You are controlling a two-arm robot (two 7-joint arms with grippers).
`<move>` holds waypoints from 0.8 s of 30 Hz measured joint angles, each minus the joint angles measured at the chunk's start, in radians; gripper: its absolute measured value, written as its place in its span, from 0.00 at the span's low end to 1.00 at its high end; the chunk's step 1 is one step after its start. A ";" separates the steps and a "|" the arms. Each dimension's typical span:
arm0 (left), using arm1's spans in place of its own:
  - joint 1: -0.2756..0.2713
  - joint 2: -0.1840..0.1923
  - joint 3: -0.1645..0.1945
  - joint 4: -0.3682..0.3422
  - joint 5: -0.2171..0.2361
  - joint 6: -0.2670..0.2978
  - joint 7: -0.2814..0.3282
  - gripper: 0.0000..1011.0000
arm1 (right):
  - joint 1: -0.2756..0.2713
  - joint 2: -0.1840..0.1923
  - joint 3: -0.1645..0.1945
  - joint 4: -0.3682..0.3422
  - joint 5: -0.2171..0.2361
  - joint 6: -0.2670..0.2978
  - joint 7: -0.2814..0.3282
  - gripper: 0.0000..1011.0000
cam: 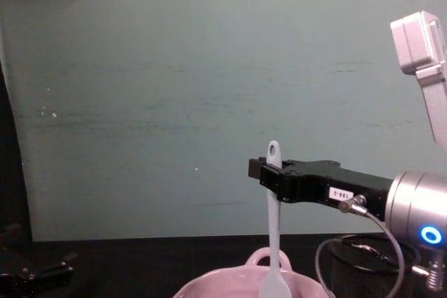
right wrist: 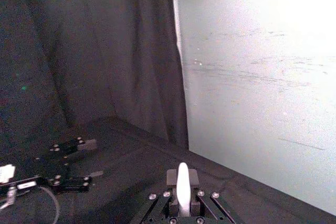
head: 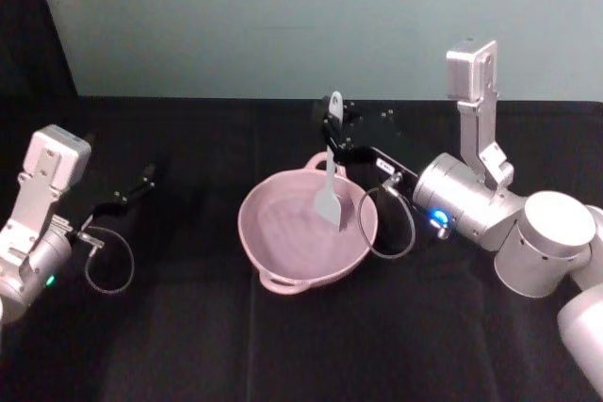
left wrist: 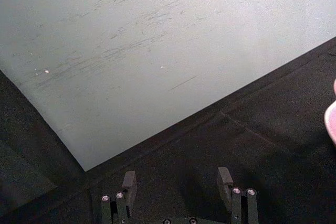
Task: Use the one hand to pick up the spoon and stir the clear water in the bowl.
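The pale pink bowl (head: pixel 283 275) stands mid-table, its rim also low in the chest view (cam: pixel 209 287). Faint ripple lines inside it hint at the clear water (head: pixel 292 233). My right gripper (head: pixel 332 134) reaches in from the right above the bowl's far rim and is shut on the white spoon (head: pixel 330 197) near its handle end. The spoon (cam: pixel 271 235) hangs upright with its flat head down inside the bowl's right half. In the right wrist view the handle (right wrist: pixel 182 184) sits between the shut jaws. My left gripper (head: pixel 141 181) rests open on the table far to the left.
Black cloth covers the table (head: pixel 188 345); a pale green wall (head: pixel 283 16) stands behind it. A cable loop (head: pixel 394 223) hangs from the right wrist beside the bowl. A dark mesh-like object (cam: pixel 370 270) sits under the right arm.
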 joint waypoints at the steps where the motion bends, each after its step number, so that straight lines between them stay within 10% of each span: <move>1: 0.000 0.000 0.000 0.000 0.000 0.000 0.000 1.00 | 0.000 0.000 0.000 0.000 0.000 0.000 0.000 0.11; 11: 0.000 0.000 0.000 0.000 0.000 0.000 0.000 1.00 | -0.039 0.000 -0.033 -0.060 0.000 0.005 0.011 0.11; 24: 0.000 0.000 0.000 0.000 0.000 0.000 0.000 1.00 | 0.036 -0.069 -0.070 0.045 -0.005 -0.008 0.024 0.11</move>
